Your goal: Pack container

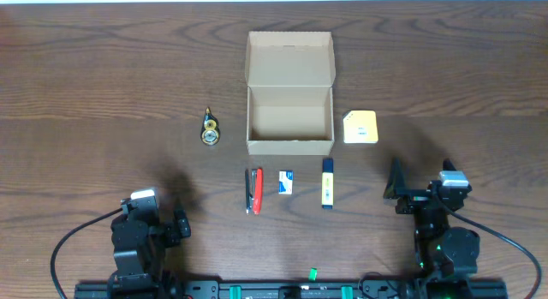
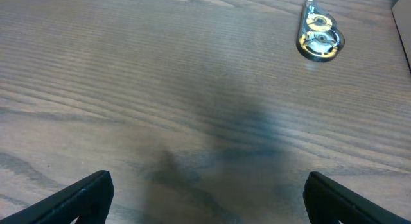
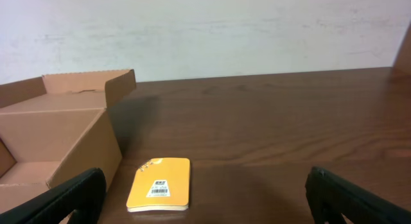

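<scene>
The tan cardboard container (image 1: pixel 289 115) stands open at the table's middle, its flap lid (image 1: pixel 289 59) folded back; its side also shows at the left of the right wrist view as the container (image 3: pixel 58 144). A yellow sticky-note pad (image 1: pixel 360 128) lies right of it, and the same pad (image 3: pixel 159 183) sits ahead of my right gripper (image 3: pixel 205 198), which is open and empty. A correction-tape roller (image 1: pixel 210 128) lies to the left; the roller (image 2: pixel 319 36) is far ahead of my open left gripper (image 2: pixel 209 198). Both arms rest at the near edge.
In front of the box lie a red stapler (image 1: pixel 254 190), a small blue-and-white packet (image 1: pixel 286 182) and a blue-and-yellow highlighter (image 1: pixel 327 182) in a row. A pale wall (image 3: pixel 205 31) stands behind the table. Cables loop beside each arm base.
</scene>
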